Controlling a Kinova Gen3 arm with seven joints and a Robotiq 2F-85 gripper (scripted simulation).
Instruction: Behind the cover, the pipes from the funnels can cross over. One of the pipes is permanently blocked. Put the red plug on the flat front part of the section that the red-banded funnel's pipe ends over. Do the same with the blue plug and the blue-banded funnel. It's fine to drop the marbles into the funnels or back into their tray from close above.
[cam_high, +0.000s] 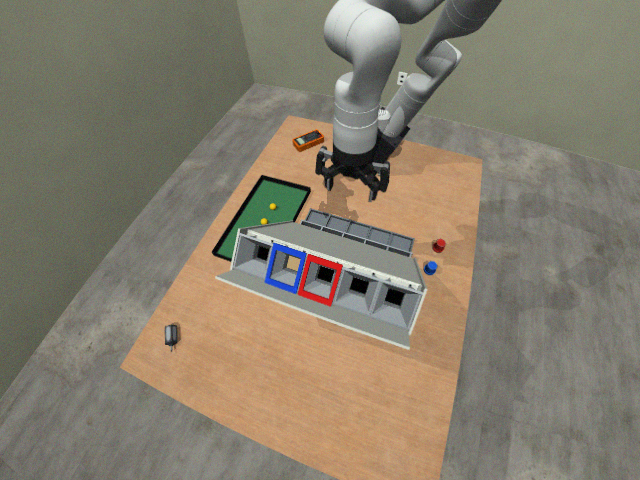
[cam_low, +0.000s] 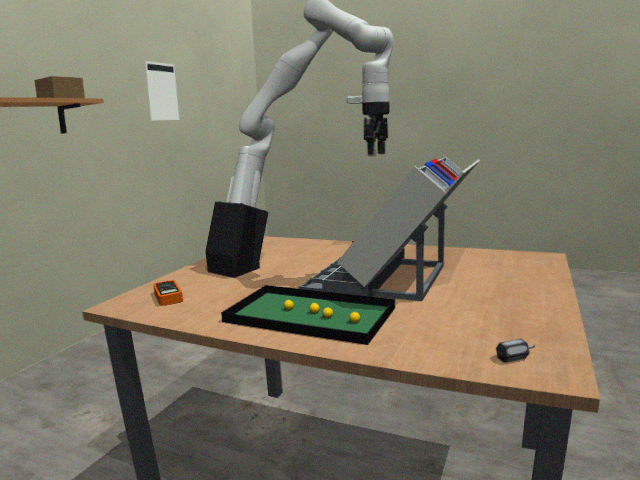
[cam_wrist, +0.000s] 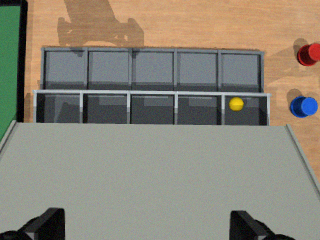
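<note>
My gripper (cam_high: 350, 192) (cam_low: 376, 153) (cam_wrist: 147, 222) is open and empty, high above the cover's lower end. Five sections (cam_wrist: 150, 92) show below the grey cover (cam_high: 336, 245) (cam_low: 392, 227) (cam_wrist: 150, 165). One yellow marble (cam_wrist: 236, 104) lies in the rightmost section, behind its flat front part. The flat front parts are bare. The red plug (cam_high: 438, 245) (cam_wrist: 310, 54) and blue plug (cam_high: 430, 267) (cam_wrist: 304, 107) stand on the table right of the sections. The blue-banded funnel (cam_high: 281, 286) is second from left, the red-banded funnel (cam_high: 316, 300) third. The pipes are hidden.
The black-rimmed green tray (cam_low: 294, 328) (cam_wrist: 22, 60) left of the cover holds several yellow marbles (cam_high: 272, 206) (cam_low: 354, 317). An orange meter (cam_high: 308, 140) (cam_low: 168, 292) lies near the robot base, and a small grey motor (cam_high: 171, 334) (cam_low: 512, 349) at the far left corner.
</note>
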